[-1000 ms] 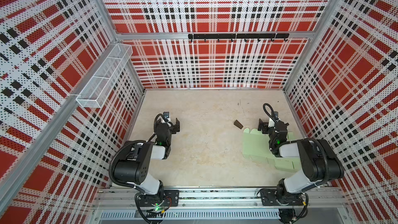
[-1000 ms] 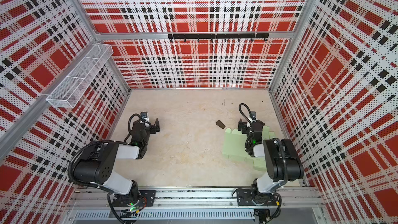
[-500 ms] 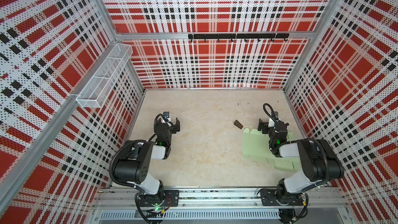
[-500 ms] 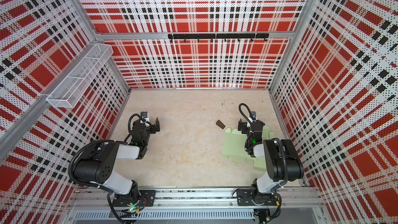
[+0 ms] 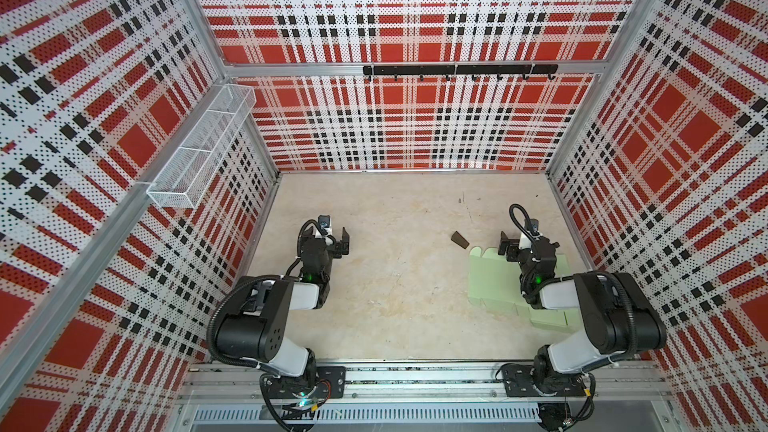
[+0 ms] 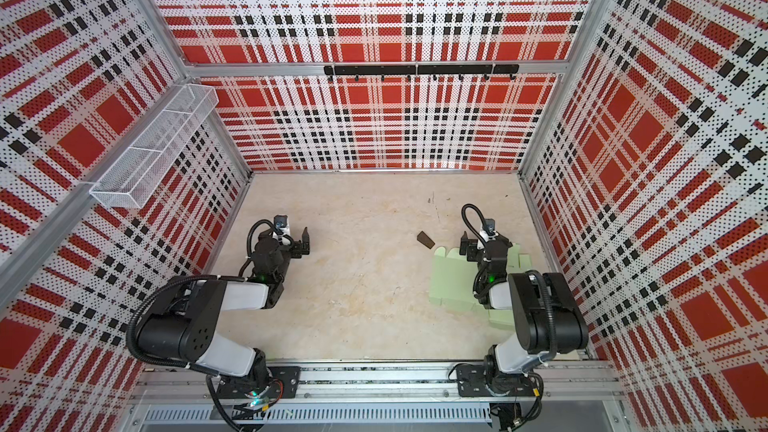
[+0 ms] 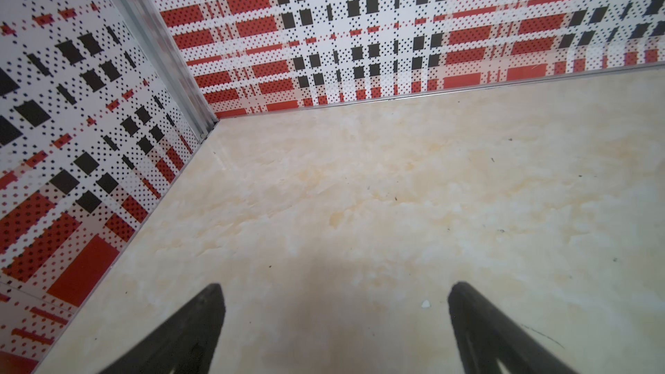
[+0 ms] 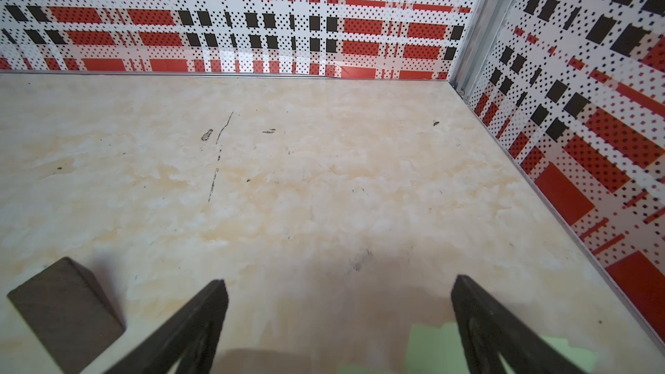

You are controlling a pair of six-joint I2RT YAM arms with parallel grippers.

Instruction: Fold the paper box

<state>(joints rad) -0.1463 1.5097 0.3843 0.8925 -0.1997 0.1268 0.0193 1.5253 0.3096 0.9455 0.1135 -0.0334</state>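
Pale mint-green flat cardboard paper box [image 5: 494, 280], right side, unfolded | left gripper [image 7: 334, 285], right gripper [image 8: 338, 280]: jaws apart, empty | risk: thin sheet may slide when an edge is pushed

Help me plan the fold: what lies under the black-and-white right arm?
A pale mint-green die-cut cardboard sheet lies flat on the beige table. The arm covers its middle, so flaps there are hidden.

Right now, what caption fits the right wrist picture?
Open right gripper above the mint paper box, brown wedge nearby.
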